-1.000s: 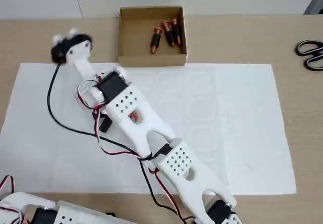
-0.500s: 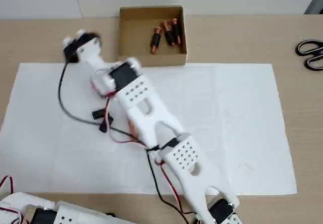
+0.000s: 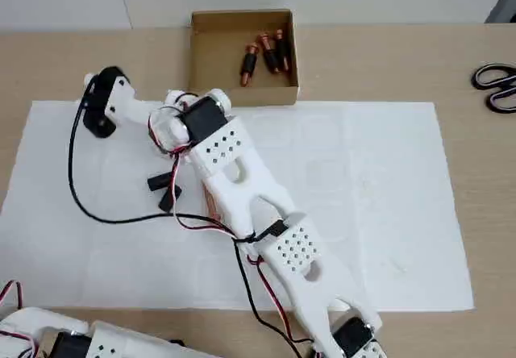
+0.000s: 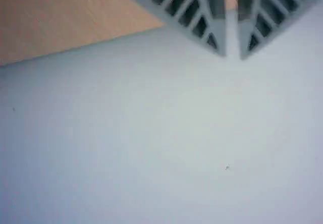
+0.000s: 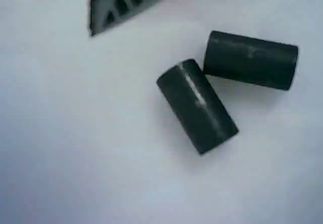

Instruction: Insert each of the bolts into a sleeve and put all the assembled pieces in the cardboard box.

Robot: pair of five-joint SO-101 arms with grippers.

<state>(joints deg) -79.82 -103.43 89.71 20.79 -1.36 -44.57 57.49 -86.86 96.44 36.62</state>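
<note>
The open cardboard box [image 3: 214, 60] sits far and centre-left, holding three assembled pieces [image 3: 248, 64], black sleeves on copper-coloured bolts, lying close together in its right half. Two bare black sleeves [image 5: 197, 105] lie on their sides on the white sheet [image 3: 387, 181], nearer and left of the box, just beside each other at an angle.
</note>
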